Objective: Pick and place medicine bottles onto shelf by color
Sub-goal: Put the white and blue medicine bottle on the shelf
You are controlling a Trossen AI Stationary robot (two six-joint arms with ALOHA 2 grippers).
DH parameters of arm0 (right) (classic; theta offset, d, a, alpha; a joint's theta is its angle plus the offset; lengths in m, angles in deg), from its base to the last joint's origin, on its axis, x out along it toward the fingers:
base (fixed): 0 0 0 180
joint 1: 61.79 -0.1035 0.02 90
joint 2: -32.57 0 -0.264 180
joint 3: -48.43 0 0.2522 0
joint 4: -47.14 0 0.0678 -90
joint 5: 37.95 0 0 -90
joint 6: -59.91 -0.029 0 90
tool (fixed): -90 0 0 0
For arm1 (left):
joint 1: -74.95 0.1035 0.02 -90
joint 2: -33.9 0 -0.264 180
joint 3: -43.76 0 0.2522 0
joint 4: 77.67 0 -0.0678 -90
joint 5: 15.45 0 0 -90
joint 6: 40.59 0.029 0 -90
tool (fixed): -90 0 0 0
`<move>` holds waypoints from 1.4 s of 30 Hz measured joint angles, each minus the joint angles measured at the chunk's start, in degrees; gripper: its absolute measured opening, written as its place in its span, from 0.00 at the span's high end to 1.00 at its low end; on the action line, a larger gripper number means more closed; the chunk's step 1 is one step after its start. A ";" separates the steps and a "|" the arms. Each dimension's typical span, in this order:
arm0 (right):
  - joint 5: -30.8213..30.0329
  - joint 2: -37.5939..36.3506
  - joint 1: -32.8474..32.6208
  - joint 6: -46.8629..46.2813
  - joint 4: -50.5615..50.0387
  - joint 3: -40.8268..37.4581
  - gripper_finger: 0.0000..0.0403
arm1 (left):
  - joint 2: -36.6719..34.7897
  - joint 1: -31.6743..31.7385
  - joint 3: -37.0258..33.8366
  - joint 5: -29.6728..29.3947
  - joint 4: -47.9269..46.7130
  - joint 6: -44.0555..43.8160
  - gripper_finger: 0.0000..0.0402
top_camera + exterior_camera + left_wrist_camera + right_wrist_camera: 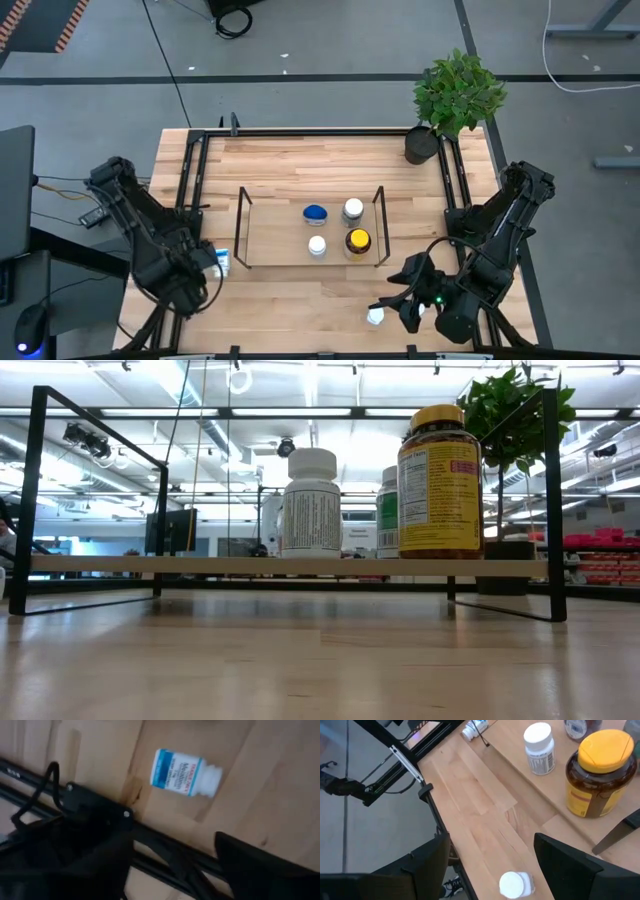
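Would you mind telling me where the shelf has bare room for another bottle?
The shelf's left half is bare, from its left end frame to the blue-capped bottle. The right half is crowded: the two white-capped bottles and the amber bottle cluster there.

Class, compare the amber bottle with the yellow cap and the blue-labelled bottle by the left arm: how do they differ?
The amber bottle stands upright on the shelf; the blue-labelled bottle lies on its side on the table, off the shelf. The amber bottle is larger and yellow-capped; the blue-labelled bottle is white-capped. Both are round, labelled medicine bottles.
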 joint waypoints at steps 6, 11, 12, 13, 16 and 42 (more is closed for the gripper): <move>0.12 0.00 0.12 0.04 0.13 0.00 0.27 | -1.55 2.64 -10.06 3.13 10.59 -0.46 0.09; -0.16 0.00 0.97 -0.94 0.15 0.00 0.27 | -1.53 3.71 -15.25 1.87 13.76 -10.23 0.09; -0.18 0.00 1.22 -1.07 0.15 0.00 0.27 | -1.53 3.82 -15.74 -0.01 14.05 -12.04 0.10; -0.18 0.00 1.42 -1.09 0.15 0.00 0.27 | -1.53 3.79 -16.10 -2.19 14.12 -13.06 0.10; -0.14 0.00 2.00 -1.05 0.24 0.00 0.27 | -1.53 3.81 -17.20 -8.30 14.80 -10.56 0.10; 2.53 0.00 5.77 2.00 0.37 0.00 0.27 | -1.95 3.81 -25.04 -5.61 37.54 16.41 0.22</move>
